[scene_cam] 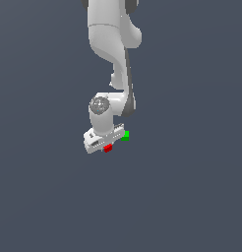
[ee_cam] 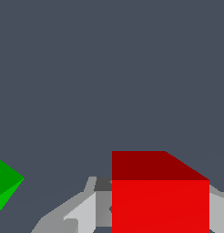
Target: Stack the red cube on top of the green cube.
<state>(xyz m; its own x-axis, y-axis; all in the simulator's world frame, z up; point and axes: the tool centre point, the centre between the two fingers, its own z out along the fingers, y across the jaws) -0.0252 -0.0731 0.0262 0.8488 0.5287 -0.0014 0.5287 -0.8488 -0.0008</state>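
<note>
The red cube (scene_cam: 107, 148) sits right under the white hand of my gripper (scene_cam: 106, 145), between its fingers. In the wrist view the red cube (ee_cam: 160, 200) fills the space between the two grey fingers (ee_cam: 82, 213), which lie against both of its sides with no gap showing. The green cube (scene_cam: 125, 135) is a short way off, toward the exterior view's right and slightly further back. In the wrist view only a corner of the green cube (ee_cam: 4, 186) shows at the picture's edge, apart from the red one.
A plain dark grey floor (scene_cam: 192, 197) spreads all around. The white arm (scene_cam: 113, 44) comes down from above over the cubes. Nothing else stands nearby.
</note>
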